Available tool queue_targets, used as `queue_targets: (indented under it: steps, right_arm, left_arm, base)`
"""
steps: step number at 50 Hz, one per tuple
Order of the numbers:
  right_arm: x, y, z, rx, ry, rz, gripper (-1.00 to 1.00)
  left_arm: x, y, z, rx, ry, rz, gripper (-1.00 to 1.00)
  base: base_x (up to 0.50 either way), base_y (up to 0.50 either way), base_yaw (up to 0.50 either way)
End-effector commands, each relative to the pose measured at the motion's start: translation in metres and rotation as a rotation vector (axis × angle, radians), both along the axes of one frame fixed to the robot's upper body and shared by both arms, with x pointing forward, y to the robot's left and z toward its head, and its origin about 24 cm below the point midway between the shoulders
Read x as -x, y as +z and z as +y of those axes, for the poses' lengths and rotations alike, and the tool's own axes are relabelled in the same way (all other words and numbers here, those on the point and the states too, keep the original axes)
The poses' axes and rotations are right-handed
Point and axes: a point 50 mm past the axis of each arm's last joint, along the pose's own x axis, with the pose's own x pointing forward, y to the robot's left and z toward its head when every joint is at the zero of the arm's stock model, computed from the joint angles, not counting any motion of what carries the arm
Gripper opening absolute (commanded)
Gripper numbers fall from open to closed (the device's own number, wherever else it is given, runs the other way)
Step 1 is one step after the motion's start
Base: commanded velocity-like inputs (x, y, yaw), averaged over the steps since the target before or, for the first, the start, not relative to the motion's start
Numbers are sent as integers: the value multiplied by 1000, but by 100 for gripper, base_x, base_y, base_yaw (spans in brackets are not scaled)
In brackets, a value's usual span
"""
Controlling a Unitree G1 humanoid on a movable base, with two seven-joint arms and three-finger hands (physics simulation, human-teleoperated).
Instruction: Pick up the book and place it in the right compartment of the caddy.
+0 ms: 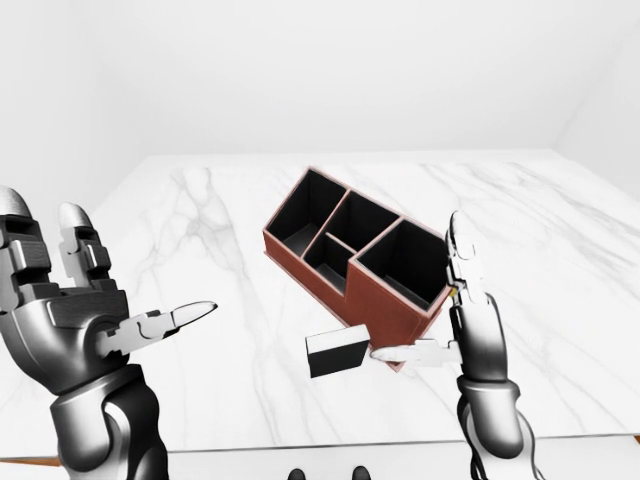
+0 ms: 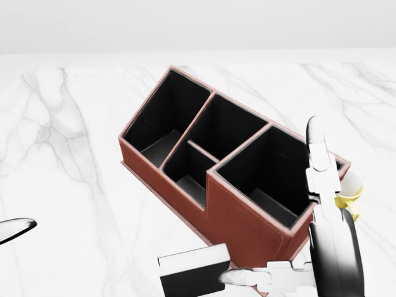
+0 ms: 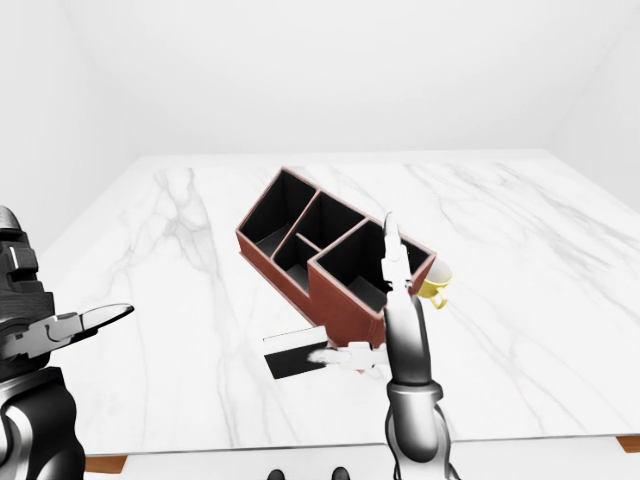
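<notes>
The book [image 2: 193, 272], black with a white top face, lies on the marble table at the bottom of the head view, just below the caddy's lower corner. The red-brown caddy [image 2: 210, 179] stands askew, its several compartments dark inside; the largest right compartment [image 2: 272, 176] holds nothing I can see. My right hand [image 1: 430, 310] is open, fingers [image 2: 317, 162] pointing up before the caddy's right end and the thumb reaching left to the book's right edge. At the left of the left-eye view my left hand [image 1: 120, 290] is open and raised, well away from both.
A yellow mug [image 3: 435, 290] stands on the table right of the caddy, mostly in view just right of my right hand in the head view. The white marble table [image 1: 200, 230] has its near edge [image 1: 300, 445] at the bottom of the left-eye view. Plain white walls surround it.
</notes>
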Motion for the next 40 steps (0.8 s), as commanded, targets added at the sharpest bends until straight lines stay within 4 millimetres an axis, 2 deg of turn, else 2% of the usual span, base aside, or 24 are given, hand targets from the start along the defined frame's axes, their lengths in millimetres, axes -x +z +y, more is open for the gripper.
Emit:
queue_targets:
  steps: [1,23,31,40]
  right_arm:
    - [6,-4,10,46,37,21,100]
    - [23,2,33,103,124,-11,100]
    - [29,-9,47,147,168,18,100]
    - [34,-10,54,161,198,11,100]
  left_arm:
    - [-1,-1,0,0,0,1,100]
    - [-1,0,0,-2,0,4,100]
    - [-2,-1,-1,-3,-1,5,100]
    - [-2,-1,-1,-4,-1,5,100]
  base:
    - [0,0,0]
    - [0,0,0]
    - [0,0,0]
    - [0,0,0]
